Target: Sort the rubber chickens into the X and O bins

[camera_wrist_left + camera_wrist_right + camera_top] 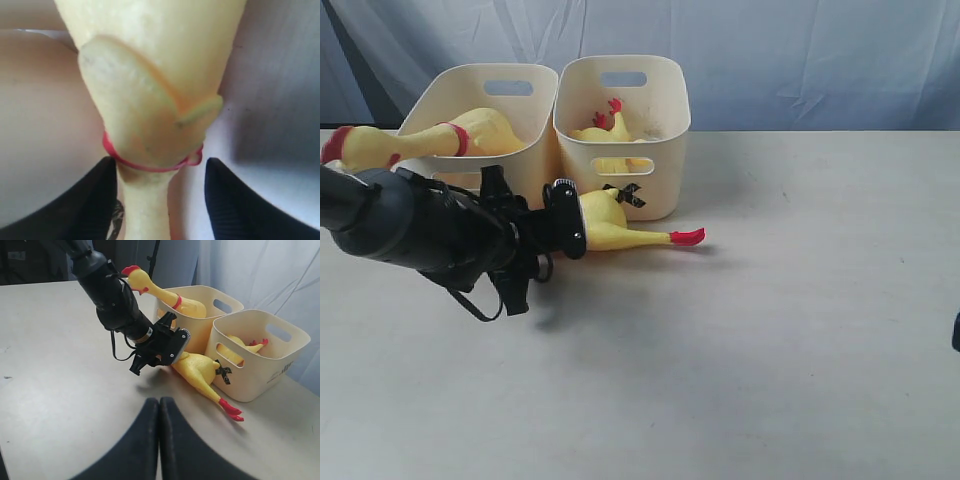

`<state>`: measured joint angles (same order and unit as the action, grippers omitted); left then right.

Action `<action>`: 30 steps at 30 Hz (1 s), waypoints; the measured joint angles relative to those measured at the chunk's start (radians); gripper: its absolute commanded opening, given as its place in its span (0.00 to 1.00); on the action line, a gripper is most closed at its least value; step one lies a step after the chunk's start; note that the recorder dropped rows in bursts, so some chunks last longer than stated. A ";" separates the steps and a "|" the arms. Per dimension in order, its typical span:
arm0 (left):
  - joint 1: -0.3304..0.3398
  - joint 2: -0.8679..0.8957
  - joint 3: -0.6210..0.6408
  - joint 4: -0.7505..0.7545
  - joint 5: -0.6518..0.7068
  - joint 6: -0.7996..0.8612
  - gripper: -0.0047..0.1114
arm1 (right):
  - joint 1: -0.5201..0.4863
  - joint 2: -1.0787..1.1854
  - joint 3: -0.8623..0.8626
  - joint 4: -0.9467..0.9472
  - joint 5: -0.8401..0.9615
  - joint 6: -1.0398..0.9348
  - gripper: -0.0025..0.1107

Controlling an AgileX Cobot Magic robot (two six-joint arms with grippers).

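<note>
One rubber chicken (610, 228) lies on the table in front of the right bin (660, 160), red feet to the right. My left gripper (159, 167) straddles its neck just below the red band (150, 167). The jaws are open, with a gap on one side. A black X mark (625, 193) on that bin is partly hidden by this chicken. A second chicken (605, 130) lies inside the same bin. The third chicken (470, 135) rests in the left bin (535, 100), head hanging out over the rim. That bin's mark is hidden. My right gripper (159, 402) is shut and holds nothing.
The left arm (410, 225) stretches low over the table from the left, in front of the left bin. A blue-grey curtain (800, 50) hangs behind the bins. Bare table (770, 350) spreads to the right and front.
</note>
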<state>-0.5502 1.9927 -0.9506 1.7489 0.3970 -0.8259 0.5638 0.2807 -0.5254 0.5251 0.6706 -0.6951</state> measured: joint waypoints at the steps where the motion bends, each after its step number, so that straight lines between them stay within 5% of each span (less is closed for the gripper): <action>1: 0.000 0.000 -0.002 0.000 0.002 0.000 0.36 | 0.000 0.000 0.000 0.000 0.000 0.000 0.02; 10: 0.000 0.000 -0.004 0.000 0.002 0.004 0.04 | 0.000 0.000 0.000 0.000 0.000 0.000 0.02; 21: 0.000 -0.010 -0.006 -0.098 0.004 0.029 0.04 | 0.000 0.000 0.000 0.000 0.000 0.000 0.02; 30: 0.000 -0.060 -0.008 -0.393 -0.019 0.350 0.04 | 0.000 0.000 0.000 0.000 0.000 0.000 0.02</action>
<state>-0.5502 1.9332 -0.9588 1.3560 0.3781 -0.4756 0.5638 0.2807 -0.5254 0.5251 0.6706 -0.6951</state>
